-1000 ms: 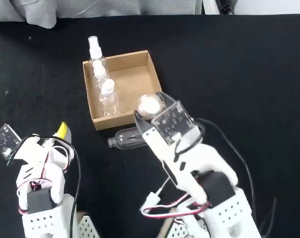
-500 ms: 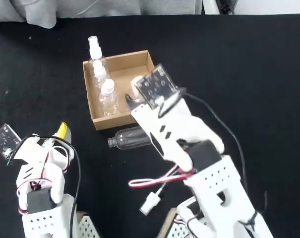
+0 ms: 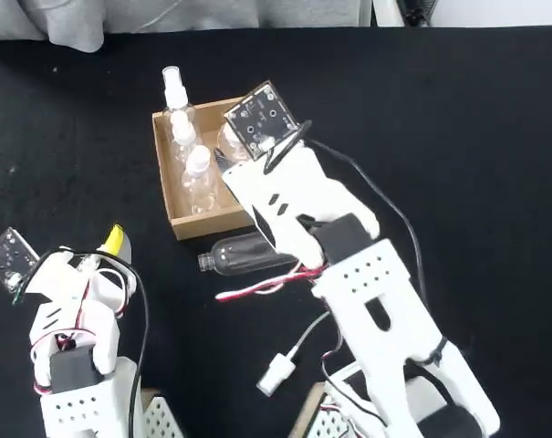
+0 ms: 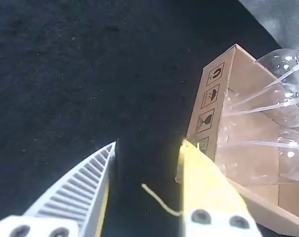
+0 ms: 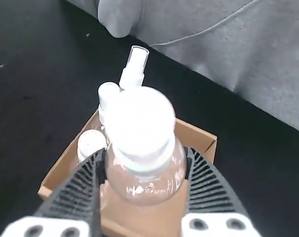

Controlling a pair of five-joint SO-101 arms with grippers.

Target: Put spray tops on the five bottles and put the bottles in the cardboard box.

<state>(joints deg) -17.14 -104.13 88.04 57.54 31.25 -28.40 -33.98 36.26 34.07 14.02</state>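
**A:** From above, where is the right gripper (image 3: 234,159)?

**B:** Over the cardboard box (image 3: 195,224). Its jaws are clamped on the held bottle (image 3: 228,139), which hangs above the open middle of the box. The three bottles (image 3: 197,173) with spray tops stand in a row along one side wall, inside the box.

**A:** And the last one?

**B:** The topless bottle (image 3: 248,254) lies on its side on the black table (image 3: 458,137). It is just beside the box's near wall and partly under the right arm. The left gripper (image 3: 111,243) sits low on the other side, well apart from the box.

**A:** What does the left wrist camera show?

**B:** The left gripper (image 4: 148,145) has its jaws partly open over the table (image 4: 65,59), with nothing between them. The cardboard box (image 4: 211,98) is near, just past the yellow finger. The three bottles (image 4: 287,106) show clear inside it.

**A:** And the right wrist camera?

**B:** The right gripper (image 5: 144,153) presses both ribbed fingers against the sides of the held bottle (image 5: 139,123), whose white top faces the camera. The cardboard box (image 5: 201,138) lies beneath. The tops of the three bottles (image 5: 132,64) are beside the held one, and a grey cloth (image 5: 228,34) lies beyond.
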